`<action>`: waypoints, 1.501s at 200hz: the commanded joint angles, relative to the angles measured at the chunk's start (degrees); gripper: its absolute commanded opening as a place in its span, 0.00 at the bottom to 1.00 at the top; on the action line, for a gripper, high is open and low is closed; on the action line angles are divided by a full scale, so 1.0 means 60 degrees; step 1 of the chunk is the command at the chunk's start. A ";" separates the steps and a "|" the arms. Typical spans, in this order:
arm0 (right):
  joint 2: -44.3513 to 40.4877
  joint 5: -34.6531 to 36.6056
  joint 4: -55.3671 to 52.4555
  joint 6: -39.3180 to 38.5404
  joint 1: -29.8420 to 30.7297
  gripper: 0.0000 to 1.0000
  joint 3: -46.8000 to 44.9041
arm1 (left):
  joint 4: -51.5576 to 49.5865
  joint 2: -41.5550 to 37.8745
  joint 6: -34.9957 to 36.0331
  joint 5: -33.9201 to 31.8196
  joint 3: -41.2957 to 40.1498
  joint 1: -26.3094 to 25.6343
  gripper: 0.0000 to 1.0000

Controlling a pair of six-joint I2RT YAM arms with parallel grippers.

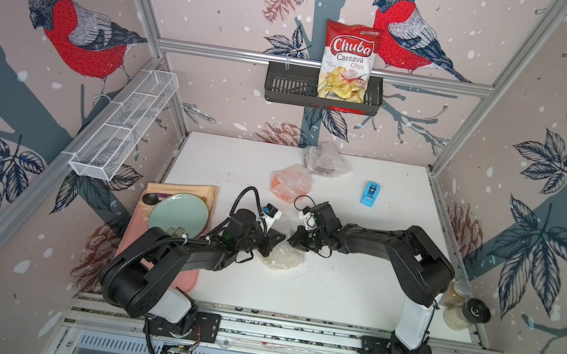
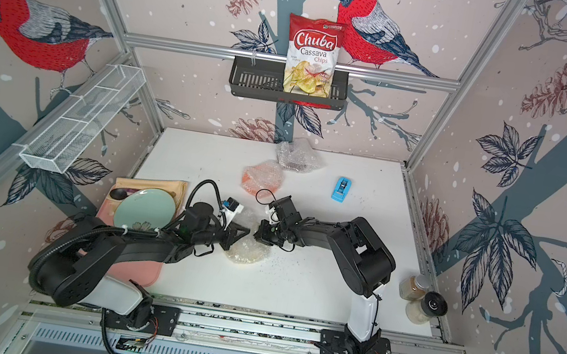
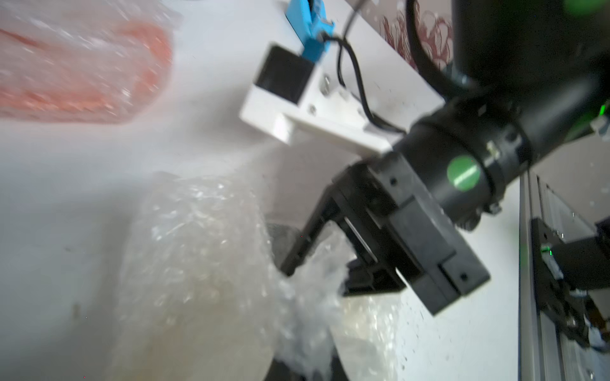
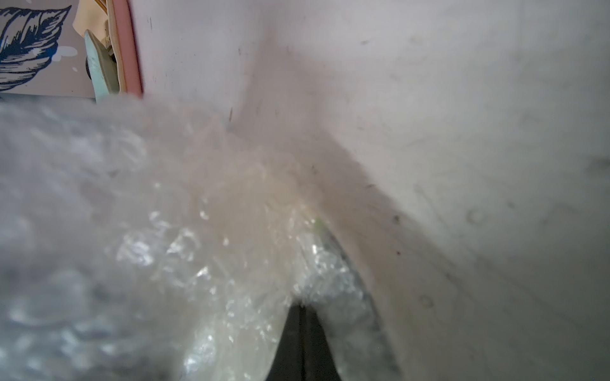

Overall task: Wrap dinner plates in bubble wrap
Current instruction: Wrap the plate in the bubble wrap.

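One blue dispenser (image 1: 371, 194) lies near the wrapped orange plate (image 1: 291, 185).

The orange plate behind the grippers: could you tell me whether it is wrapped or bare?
Wrapped: in both top views crinkly bubble wrap covers the orange plate, its colour showing through the plastic.

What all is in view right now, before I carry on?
chip bag: one, red-white, in black basket on back wall
wire rack: one, white, left wall
dark plate: one, wrapped, table back
orange plate: one, wrapped, mid-table
cream plate: one, under bubble wrap, beneath grippers
tape dispenser: one, blue, right of orange plate
green plate: one, pale, on pink tray, table left
spoon: one, dark, on tray
jars: two, tan contents, table right edge
left gripper: black, shut on bubble wrap
right gripper: black, shut on bubble wrap
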 commanded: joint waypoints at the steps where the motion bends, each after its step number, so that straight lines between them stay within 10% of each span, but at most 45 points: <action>1: 0.0257 0.1159 -0.1920 0.0332 0.0050 0.00 -0.0130 | 0.1410 0.0417 0.0579 0.0302 -0.0152 -0.0695 0.04; 28: 0.0334 0.1166 -0.1944 0.0347 0.0125 0.00 -0.0046 | 0.1346 0.1228 0.0333 -0.0346 0.0214 -0.1045 0.17; 45: 0.0362 0.1134 -0.1930 0.0349 0.0138 0.00 -0.0069 | 0.1414 0.1269 0.0087 -0.0704 0.0299 -0.1012 0.00; 89: 0.0239 0.1200 -0.1889 0.0376 0.0100 0.00 -0.0171 | 0.0830 0.0019 -0.0866 -0.0339 -0.0052 -0.0044 0.00; 122: 0.0289 0.1108 -0.1812 0.0349 0.0079 0.00 -0.0178 | 0.1031 -0.1234 -0.1646 -0.1664 -0.1242 -0.0033 0.70; 150: 0.0290 0.1050 -0.1783 0.0318 0.0081 0.00 -0.0196 | 0.0035 -0.1595 -0.1692 -0.3211 -0.1237 0.0006 0.98; 233: 0.0213 0.0943 -0.1618 0.0303 0.0079 0.00 -0.0279 | -0.0479 -0.0417 -0.2104 -0.4175 0.0145 0.0697 0.97; 300: 0.0084 0.1019 -0.1584 0.0289 0.0064 0.00 -0.0346 | 0.2094 0.0018 -0.2811 -0.0738 -0.0356 0.2074 0.75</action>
